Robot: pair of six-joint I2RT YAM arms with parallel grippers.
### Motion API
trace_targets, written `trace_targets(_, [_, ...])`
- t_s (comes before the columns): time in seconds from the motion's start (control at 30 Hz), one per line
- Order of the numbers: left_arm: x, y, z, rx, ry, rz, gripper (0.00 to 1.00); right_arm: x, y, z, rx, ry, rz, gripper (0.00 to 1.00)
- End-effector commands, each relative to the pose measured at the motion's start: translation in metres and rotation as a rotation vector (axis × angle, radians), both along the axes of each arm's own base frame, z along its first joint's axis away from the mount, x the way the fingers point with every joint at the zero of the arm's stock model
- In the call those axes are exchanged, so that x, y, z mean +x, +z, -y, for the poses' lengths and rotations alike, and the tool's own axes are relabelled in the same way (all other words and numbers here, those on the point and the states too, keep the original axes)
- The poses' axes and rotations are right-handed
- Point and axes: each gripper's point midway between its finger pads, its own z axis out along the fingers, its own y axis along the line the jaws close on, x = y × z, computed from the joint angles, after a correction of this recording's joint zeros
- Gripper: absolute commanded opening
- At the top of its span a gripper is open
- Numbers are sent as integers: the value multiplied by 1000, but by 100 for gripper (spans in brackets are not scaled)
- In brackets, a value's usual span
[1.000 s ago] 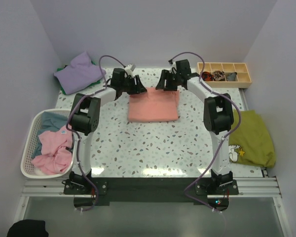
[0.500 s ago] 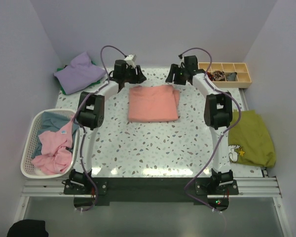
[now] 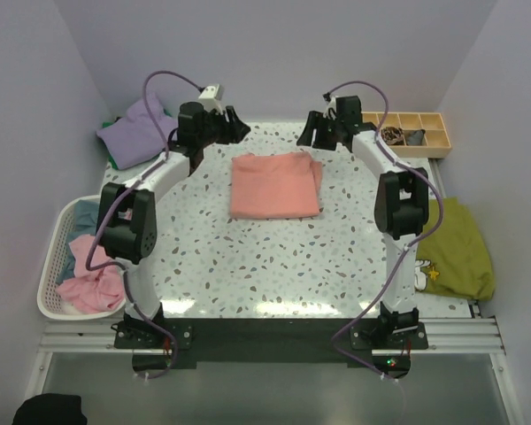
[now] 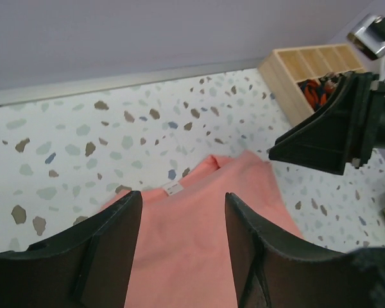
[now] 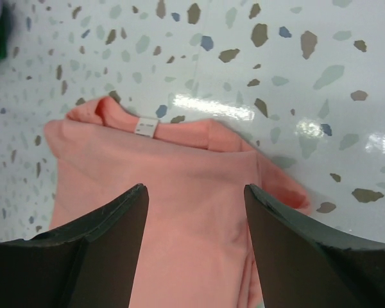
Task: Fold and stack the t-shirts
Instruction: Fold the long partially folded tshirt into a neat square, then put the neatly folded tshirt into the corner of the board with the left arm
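We judge the fold of the salmon-pink shirt [image 3: 275, 184] finished: it lies as a flat rectangle mid-desk, toward the far edge. Our left gripper [image 4: 183, 212] and right gripper [image 5: 196, 199] hang just beyond its collar end, jaws apart and empty. The next move probably calls for gripping it and stacking it on the lavender shirt [image 3: 142, 131] at the far left corner.

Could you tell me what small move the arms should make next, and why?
Probably lower both grippers onto the far corners of the salmon shirt and pinch. It lies folded in a neat rectangle, the left gripper and right gripper hover open and empty above its collar edge, and the lavender shirt at far left looks like the stack to join.
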Motion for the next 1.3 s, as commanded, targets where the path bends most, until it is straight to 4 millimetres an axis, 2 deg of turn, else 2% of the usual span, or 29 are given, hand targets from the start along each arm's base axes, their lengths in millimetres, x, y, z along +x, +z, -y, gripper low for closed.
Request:
trace_targets(0.0, [-14,18,9,-92,-51,52,59,-19,45,-27,131,79,54,65])
trace_targets(0.13, [-20,-13,18,-121,-97,-20,58,-30,20,-37,181,95,-18,64])
trace_targets(0.23, [-22,-37,22,-136,-129,-53,57,-33,-3,-37,185,87,-50,63])
trace_targets(0.33, [-18,-63,25,-135,-145,-74,57,-29,-26,-34,170,74,-80,63])
trace_targets(0.37, [-16,-79,26,-130,-145,-93,57,-26,-34,-31,150,56,-83,63])
trace_targets(0.4, [-13,-86,25,-121,-141,-99,56,-23,-44,-27,128,48,-86,62])
trace_targets(0.43, [-7,-89,24,-107,-138,-89,56,-20,-48,-26,114,42,-81,62])
trace_targets(0.47, [-5,-104,22,-97,-131,-116,56,-17,-52,-20,92,26,-83,62])
trace_targets(0.57, [5,-116,11,-65,-86,-120,56,-13,-61,-9,35,7,-91,63])
trace_targets(0.7, [14,-129,1,-38,-57,-141,56,-11,-56,7,2,-16,-81,63])
trace_targets(0.73, [12,-129,1,-40,-63,-145,56,-12,-52,7,12,-4,-72,64])
trace_targets(0.8, [11,-113,1,-54,-63,-104,56,-13,-35,9,15,-2,-42,68])
trace_targets(0.83, [5,-113,0,-61,-60,-109,56,-15,-31,12,3,-2,-33,71])
trace_targets(0.87, [5,-91,0,-69,-59,-69,56,-14,-17,16,-2,-16,-5,78])
trace_targets(0.9, [3,-83,-2,-72,-53,-60,56,-15,-12,20,-12,-32,0,80])
trace_targets(0.93, [0,-79,-4,-63,-39,-57,56,-16,-9,23,-23,-36,2,80])
trace_targets(0.97, [-3,-59,-6,-68,-35,-24,56,-19,-10,27,-31,-40,-6,80])
trace_targets(1.03, [-12,-52,-8,-75,-29,-26,57,-22,-6,31,-38,-48,-2,81])
trace_targets(1.07, [-16,-40,-9,-83,-27,-8,57,-24,-8,32,-47,-52,-9,81])
trace_targets(1.1, [-19,-38,-9,-92,-26,-12,57,-25,-11,34,-57,-52,-16,81])
trace_targets(1.13, [-27,-45,-10,-95,-26,-31,57,-25,-14,35,-65,-56,-24,81])
trace_targets(1.17, [-30,-39,-10,-101,-29,-17,57,-27,-18,37,-72,-59,-34,81])
trace_targets(1.27, [-40,-52,-11,-98,-26,-49,57,-28,-27,37,-80,-57,-49,81])
